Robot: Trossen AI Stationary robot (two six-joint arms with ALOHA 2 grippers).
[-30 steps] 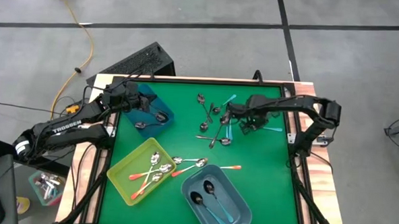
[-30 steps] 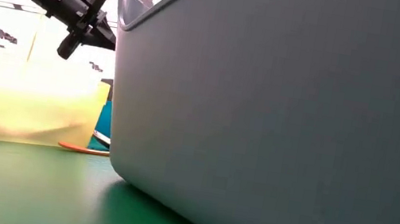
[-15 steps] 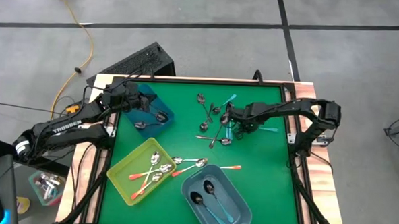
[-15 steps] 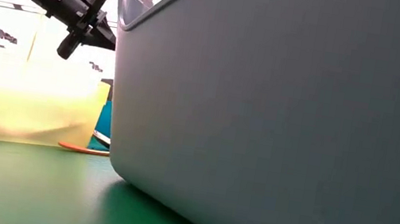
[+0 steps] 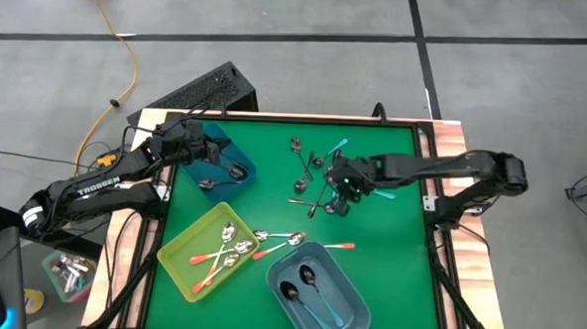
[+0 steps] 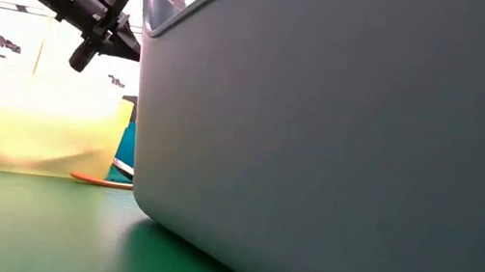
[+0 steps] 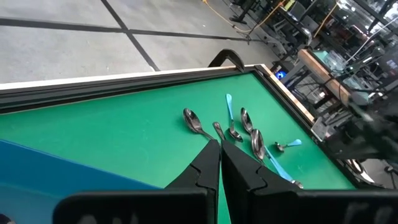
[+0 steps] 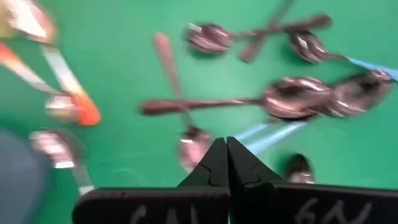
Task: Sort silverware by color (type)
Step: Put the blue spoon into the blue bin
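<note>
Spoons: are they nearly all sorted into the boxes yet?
About halfway. Some spoons already lie in the yellow bin, the grey bin and the blue bin. The right gripper, shut and empty, hovers over the loose pile. A few orange-handled spoons also wait outside.

I see a felt-like green table mat (image 5: pixel 389 258) framed in black, with pale wood edging. At nine o'clock sits a deep blue plastic bin (image 5: pixel 226 154) holding dark grey metal spoons (image 5: pixel 223 177). At seven o'clock, a translucent yellow-green bin (image 5: pixel 177 254) holds silver spoons with orange-red handles (image 5: pixel 218 257). At six o'clock, a grey-blue bin (image 5: pixel 352 311) carries dark spoons with teal-blue handles (image 5: pixel 313 289). The arms are black; the left one bears white lettering.
</note>
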